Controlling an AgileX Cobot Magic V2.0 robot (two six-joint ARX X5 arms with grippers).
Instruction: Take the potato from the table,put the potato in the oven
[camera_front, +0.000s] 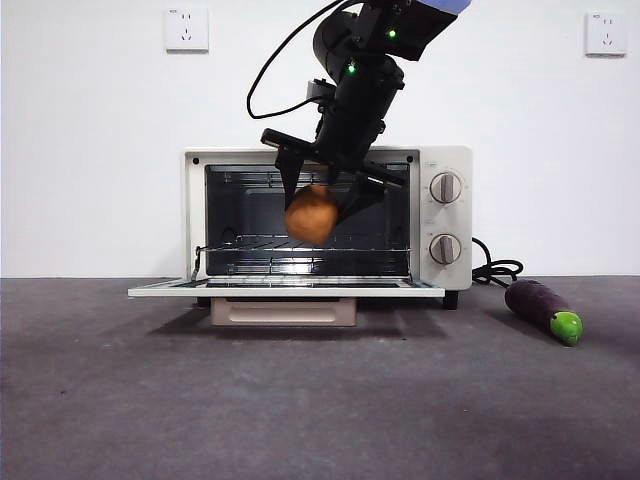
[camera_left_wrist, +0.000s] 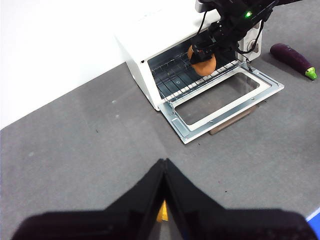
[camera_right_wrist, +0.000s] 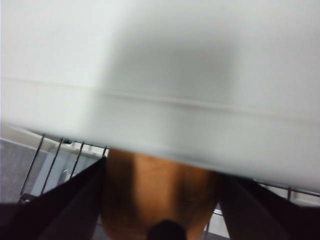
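- The potato (camera_front: 311, 215) is held clamped between the two black jaws of the right gripper (camera_front: 322, 205), clear of the table (camera_front: 320, 400).
- In the front view the potato is seen at the oven's (camera_front: 440, 215) open mouth, just above the wire rack (camera_front: 300, 245).
- In the right wrist view the potato (camera_right_wrist: 155, 192) fills the space between the jaws of the right gripper (camera_right_wrist: 160, 200); the cream oven top edge lies close ahead and rack wires are visible beside it.
- In the left wrist view the right gripper (camera_left_wrist: 205, 54) is seen at the oven (camera_left_wrist: 150, 45) opening with the potato (camera_left_wrist: 202, 62) over the rack.
- The left gripper (camera_left_wrist: 164, 167) is held well away from the oven above bare table (camera_left_wrist: 75, 150), with its jaws pressed together and nothing between them.
- An eggplant (camera_front: 543, 309) with a green tip lies on the table beside the oven's knob side, near the black cord (camera_front: 495, 270).
- The oven door is fully open and lies flat.
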